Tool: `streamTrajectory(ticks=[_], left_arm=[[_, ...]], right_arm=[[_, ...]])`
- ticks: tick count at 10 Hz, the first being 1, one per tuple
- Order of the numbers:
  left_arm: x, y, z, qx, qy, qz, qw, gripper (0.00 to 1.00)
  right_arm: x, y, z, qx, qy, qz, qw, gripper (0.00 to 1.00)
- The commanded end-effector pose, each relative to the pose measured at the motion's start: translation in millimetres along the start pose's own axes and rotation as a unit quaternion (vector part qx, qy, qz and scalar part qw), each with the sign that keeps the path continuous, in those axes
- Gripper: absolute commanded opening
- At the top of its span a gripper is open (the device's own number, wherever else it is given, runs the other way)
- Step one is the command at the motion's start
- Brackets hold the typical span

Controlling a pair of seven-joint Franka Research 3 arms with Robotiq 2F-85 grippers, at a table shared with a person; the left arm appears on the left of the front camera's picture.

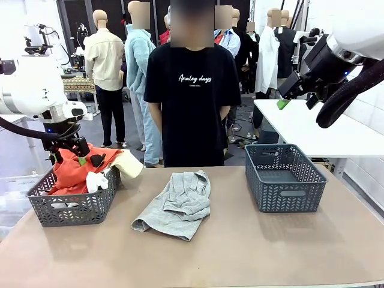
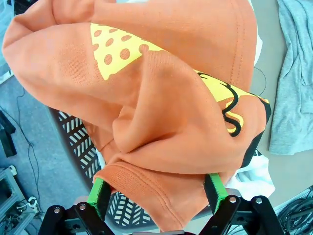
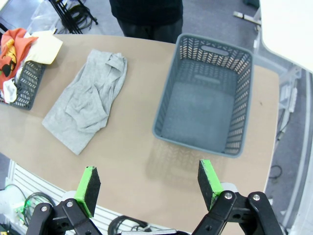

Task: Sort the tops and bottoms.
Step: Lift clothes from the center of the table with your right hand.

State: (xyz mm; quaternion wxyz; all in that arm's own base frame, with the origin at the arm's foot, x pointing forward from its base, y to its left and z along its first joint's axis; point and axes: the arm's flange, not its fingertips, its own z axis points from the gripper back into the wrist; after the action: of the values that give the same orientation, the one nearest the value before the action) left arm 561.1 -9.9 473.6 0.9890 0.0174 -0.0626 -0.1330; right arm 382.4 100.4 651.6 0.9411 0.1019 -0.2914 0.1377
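Am holding my left gripper (image 2: 155, 188) spread astride orange top (image 2: 161, 98), probably not gripping; right gripper (image 3: 146, 178) spread, hanging far off.

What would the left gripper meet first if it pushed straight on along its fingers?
The orange-red top: its cloth sits right between the fingers of the open left gripper, heaped over the grey basket. What lies beneath is hidden.

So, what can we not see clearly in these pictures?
- Front view: lower layers in the left basket, covered by the orange top.
- Left wrist view: white T-shirt, mostly under the orange top.
- Front view: the grey garment is crumpled; its type is unclear.
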Motion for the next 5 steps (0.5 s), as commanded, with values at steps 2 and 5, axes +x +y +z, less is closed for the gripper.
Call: streamTrajectory(ticks=[2, 5], left_arm=[[0, 0, 0, 0.000, 0.000, 0.000, 1.000, 1.00], [18, 51, 105, 0.042, -0.101, 0.019, 0.994, 1.00]], right_arm=[[-3, 0, -1, -0.002, 0.003, -0.006, 1.000, 1.00], [-3, 0, -1, -0.002, 0.003, -0.006, 1.000, 1.00]])
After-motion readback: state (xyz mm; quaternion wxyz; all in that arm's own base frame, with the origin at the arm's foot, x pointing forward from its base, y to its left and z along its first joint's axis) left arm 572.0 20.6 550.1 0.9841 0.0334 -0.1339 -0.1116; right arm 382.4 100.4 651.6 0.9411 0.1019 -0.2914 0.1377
